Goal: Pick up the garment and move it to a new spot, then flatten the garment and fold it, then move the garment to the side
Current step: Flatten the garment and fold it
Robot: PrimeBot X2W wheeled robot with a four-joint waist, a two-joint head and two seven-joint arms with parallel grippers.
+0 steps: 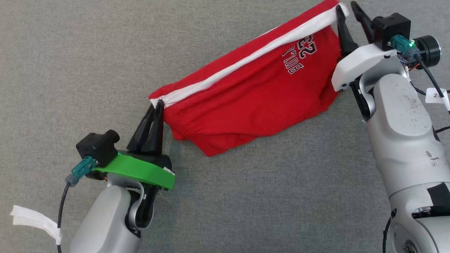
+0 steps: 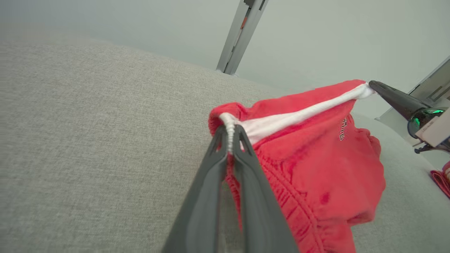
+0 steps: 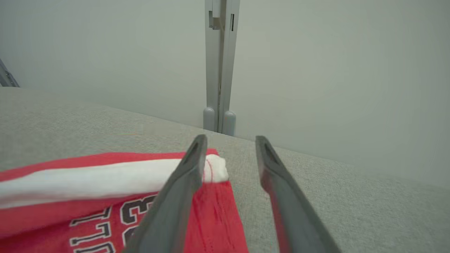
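At centre left of the head view, the left pincer (image 1: 157,104) is closed on one end of the waistband (image 1: 246,59) of the red shorts (image 1: 253,95). At upper right, the right pincer (image 1: 346,5) stands open, gripping nothing. The shorts hang bunched over the grey desk (image 1: 70,52). Judged: placement finishing; next, release and flatten. Leg openings hidden underneath.

Two garments (image 1: 253,95); one left hand (image 1: 157,104), one right hand (image 1: 346,5), two total; one grey surface (image 1: 70,52).
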